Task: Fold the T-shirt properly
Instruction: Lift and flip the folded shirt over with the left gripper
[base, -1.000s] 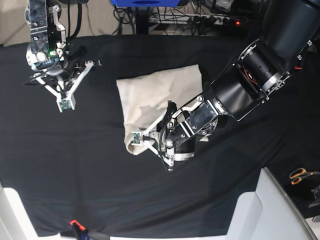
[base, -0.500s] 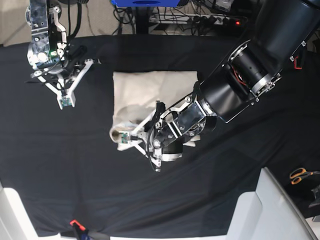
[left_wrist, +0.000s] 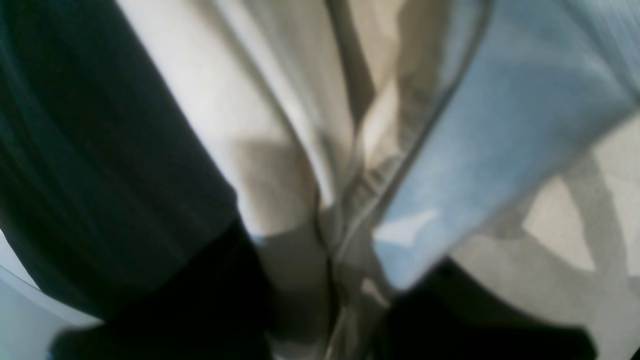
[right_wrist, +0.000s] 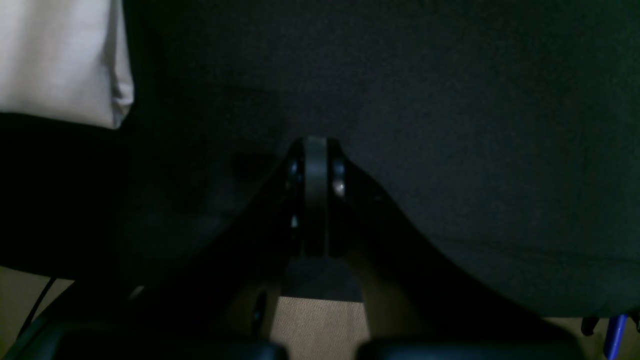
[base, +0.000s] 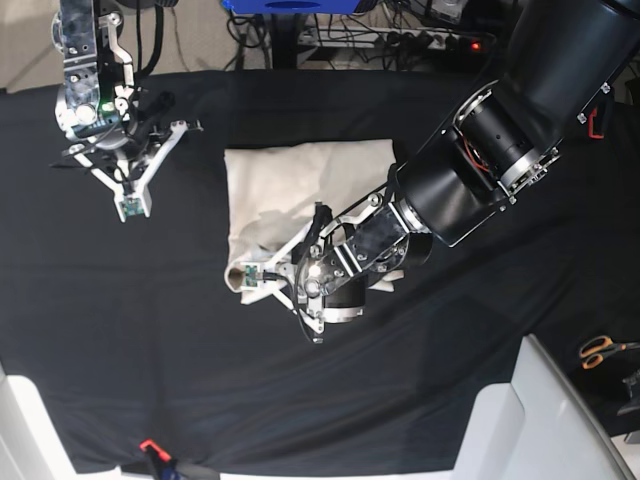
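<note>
Orange-handled scissors (base: 600, 350) well right of the folded cream cotton T-shirt (base: 290, 185), mid black cloth-covered table (base: 150, 330); left arm overlaps its lower right. Shirt's long axis left-right. Left gripper (base: 250, 277) clamped on its lower-left corner; right gripper (base: 130, 207) closed, empty, well left.

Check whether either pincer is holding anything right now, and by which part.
The left pincer is shut on the cream cotton T-shirt, pinching its bunched lower-left corner in the base view. The right pincer is shut on nothing, above the black tablecloth.

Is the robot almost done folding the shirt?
Nearly, it seems. The T-shirt already lies as a small folded block on the black table cover. The left gripper is shut on its near corner. The right gripper waits shut, apart. Releasing and tidying remain.
</note>
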